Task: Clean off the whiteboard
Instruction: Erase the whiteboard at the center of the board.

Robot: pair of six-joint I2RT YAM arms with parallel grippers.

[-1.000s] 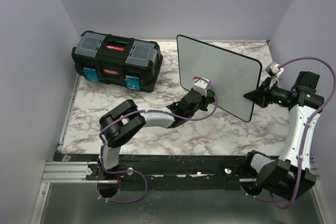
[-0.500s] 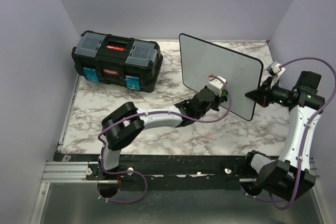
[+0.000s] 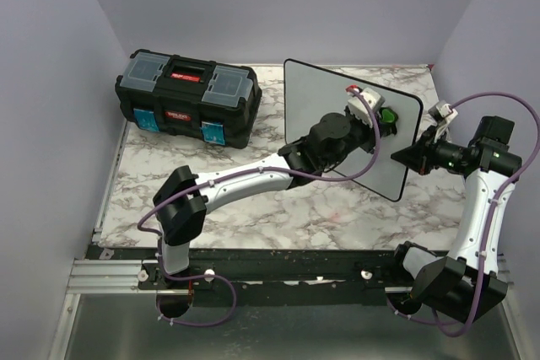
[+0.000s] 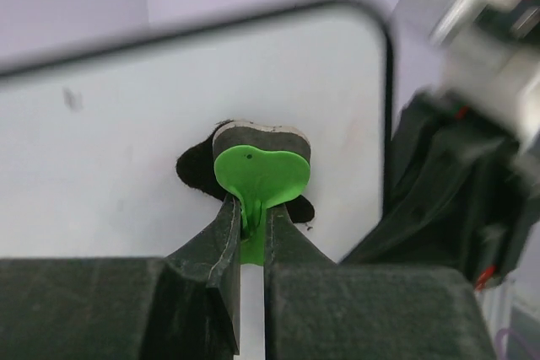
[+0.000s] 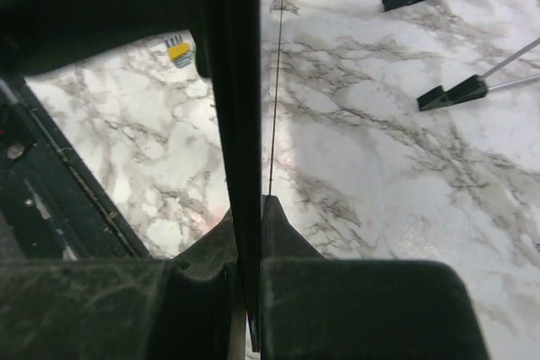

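- While the whiteboard (image 3: 316, 94) stood upright on the marble table (image 3: 240, 215), the right gripper (image 3: 403, 153) was clamped on its edge; the black rim ran straight up between the fingers.
- The left gripper (image 4: 253, 208) was pinched on the tab of a green eraser (image 4: 260, 176); the dark pad lay just beyond the fingertips, pressed against the white face near a rounded corner.
- A black toolbox (image 3: 187, 99) sat well apart from both sets of fingers.

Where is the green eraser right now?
The green eraser sits right of centre in the top view, pinched by the left gripper against the whiteboard near its upper right corner.
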